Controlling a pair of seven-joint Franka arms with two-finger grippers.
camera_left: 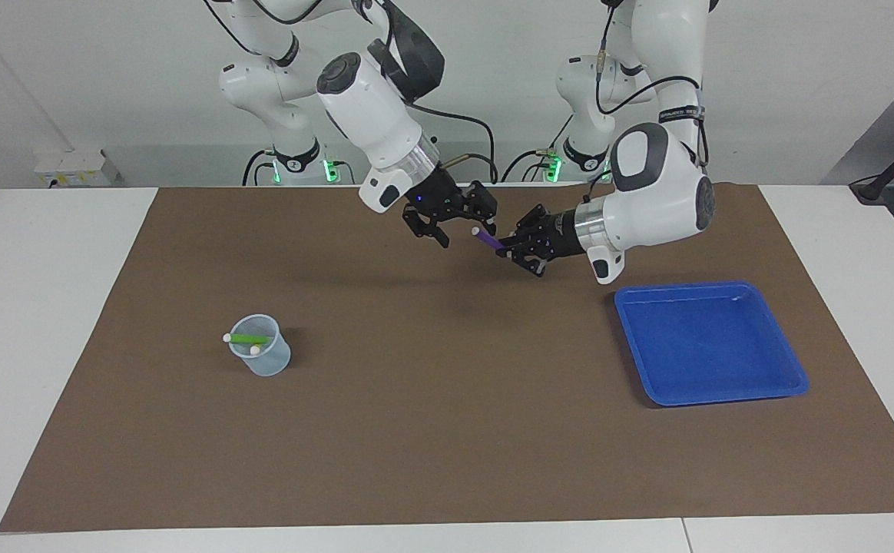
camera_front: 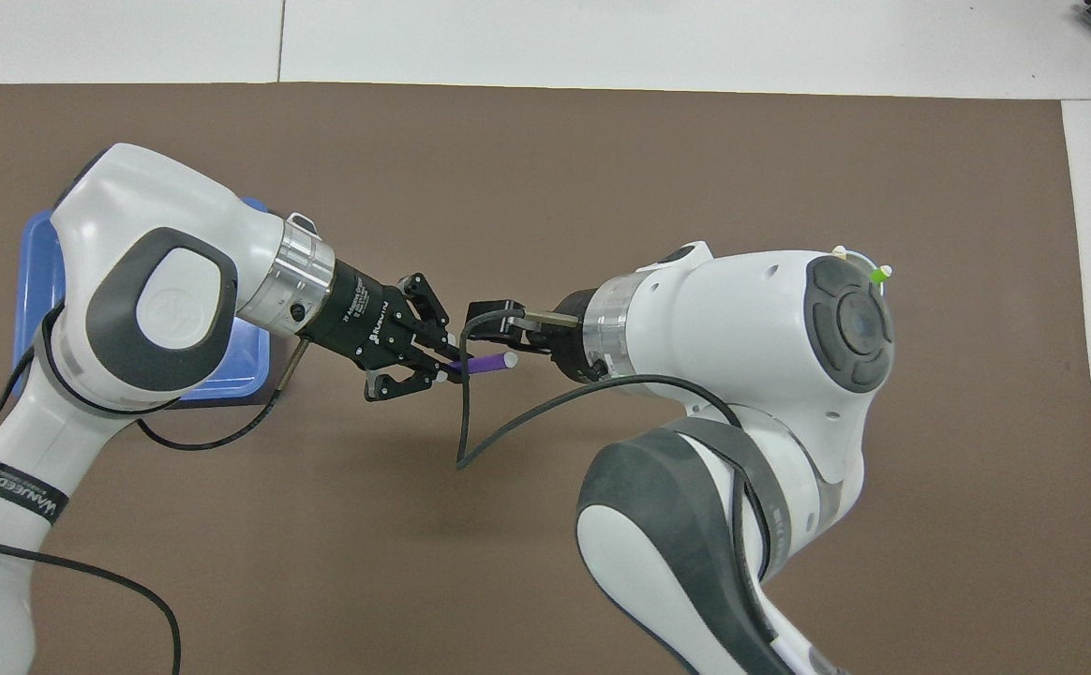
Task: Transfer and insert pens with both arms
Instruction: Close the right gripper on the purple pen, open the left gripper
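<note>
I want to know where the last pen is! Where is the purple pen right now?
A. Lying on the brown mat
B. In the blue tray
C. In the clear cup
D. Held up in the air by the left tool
D: the left tool is shut on the purple pen, holding it above the brown mat, its whitish tip at the open right tool.

Both arms (camera_left: 370, 100) are glossy white with dark grey joint caps, each cap a rounded panel set into the shell. A ribbed silver ring sits just above each black tool: the left tool (camera_left: 520, 244) bears white lettering on its body in the overhead view. Black cables loop from each wrist. A black band with white lettering wraps the left arm (camera_front: 7, 487). Green lights glow at both bases.
</note>
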